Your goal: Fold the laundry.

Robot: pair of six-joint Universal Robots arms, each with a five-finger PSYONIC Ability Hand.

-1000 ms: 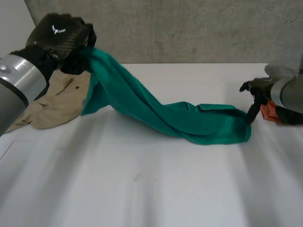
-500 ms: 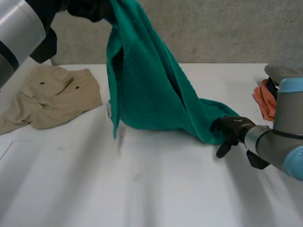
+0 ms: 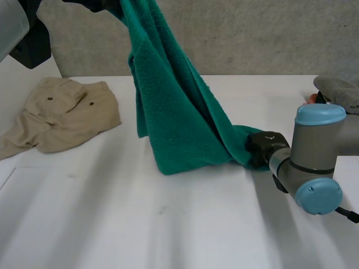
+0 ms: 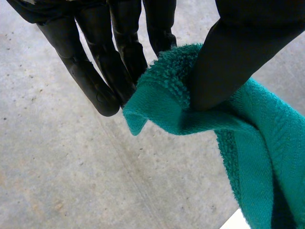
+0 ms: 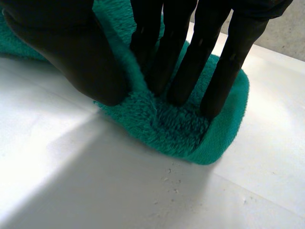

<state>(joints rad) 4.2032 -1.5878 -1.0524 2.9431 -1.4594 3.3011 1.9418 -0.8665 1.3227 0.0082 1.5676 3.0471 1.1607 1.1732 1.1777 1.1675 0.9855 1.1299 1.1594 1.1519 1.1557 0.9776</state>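
White table (image 3: 168,224), open near side; green towel (image 3: 174,112) pinched aloft by left hand (image 4: 90,78), at table by right hand (image 5: 62,47).

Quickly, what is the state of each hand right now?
Left hand: shut on the green towel, pinching its edge.
Right hand: shut on its lower end.

No lettering, number or brand name can be read on any surface. The one marking is a small white emblem on the back of the right robot hand (image 3: 263,147). It is a winged or V-like figure, too small to make out further. The green towel (image 3: 174,112), the beige garment (image 3: 67,112) and the bench (image 3: 168,224) carry no legible print.
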